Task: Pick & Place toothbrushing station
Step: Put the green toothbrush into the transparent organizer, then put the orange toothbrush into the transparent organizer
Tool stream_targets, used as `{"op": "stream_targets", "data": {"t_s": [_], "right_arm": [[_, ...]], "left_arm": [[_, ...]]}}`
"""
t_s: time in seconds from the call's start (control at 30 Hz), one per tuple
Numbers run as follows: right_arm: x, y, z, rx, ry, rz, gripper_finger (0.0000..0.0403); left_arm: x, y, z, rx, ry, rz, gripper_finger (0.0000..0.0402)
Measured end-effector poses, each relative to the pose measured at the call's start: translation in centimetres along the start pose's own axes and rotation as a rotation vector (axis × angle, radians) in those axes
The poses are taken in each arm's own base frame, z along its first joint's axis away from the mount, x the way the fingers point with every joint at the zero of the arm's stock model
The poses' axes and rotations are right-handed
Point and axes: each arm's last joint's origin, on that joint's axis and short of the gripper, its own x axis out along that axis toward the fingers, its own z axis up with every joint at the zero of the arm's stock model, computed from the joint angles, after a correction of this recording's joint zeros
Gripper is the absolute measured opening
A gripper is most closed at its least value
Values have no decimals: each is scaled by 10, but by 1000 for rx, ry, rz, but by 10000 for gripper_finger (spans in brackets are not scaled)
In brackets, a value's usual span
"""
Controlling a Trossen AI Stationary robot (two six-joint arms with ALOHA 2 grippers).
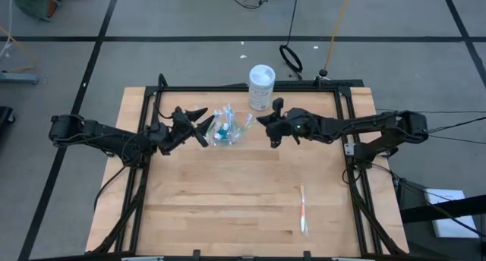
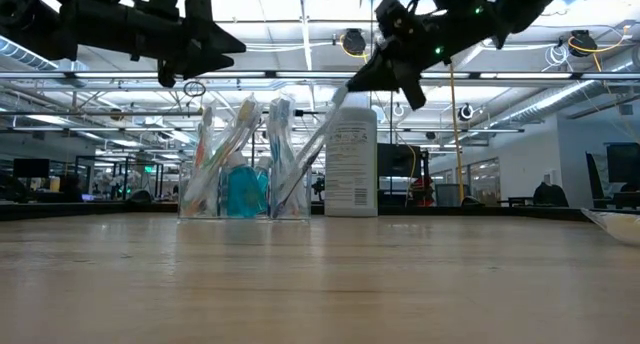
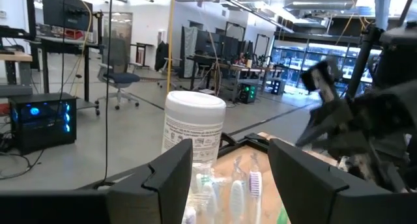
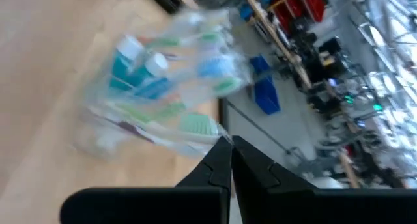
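Spanning the frame, our wooden counter [image 1: 228, 208] carries everything. We see a white canister [image 1: 261, 86] standing at its far edge, and just beside it the clear plastic cup [image 1: 228, 128] crowded with toothbrushes [image 2: 232, 144] and teal toothpaste tubes [image 2: 243, 189]. Our left claw [image 1: 199, 124] hangs raised beside the cup with its fingers half open. Our right claw [image 1: 269, 128] hangs raised on the cup's other side, fingers pressed together on a wrapped toothbrush. One lone toothbrush [image 1: 303, 209] lies flat, well apart, on the near right.
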Motion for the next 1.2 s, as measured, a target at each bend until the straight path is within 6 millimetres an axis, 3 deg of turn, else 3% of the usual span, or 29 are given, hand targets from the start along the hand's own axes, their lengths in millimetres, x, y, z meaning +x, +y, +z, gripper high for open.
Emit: {"op": "stream_targets", "data": {"t_s": [0.23, 0.47, 0.67, 0.9, 1.2], "right_arm": [[22, 14, -5, 48, -12, 2, 4], [37, 21, -8, 81, -26, -79, 32], [37, 22, -9, 151, -19, -73, 77], [38, 22, -9, 389, -27, -66, 133], [25, 22, 2, 387, 33, -151, 162]], "left_arm": [[0, 0, 2, -8, -14, 2, 209], [0, 1, 2, 8, -18, 4, 209], [0, 1, 2, 6, -20, 5, 209], [0, 1, 3, -37, -24, 5, 209], [0, 0, 2, -50, -20, 2, 209]]}}
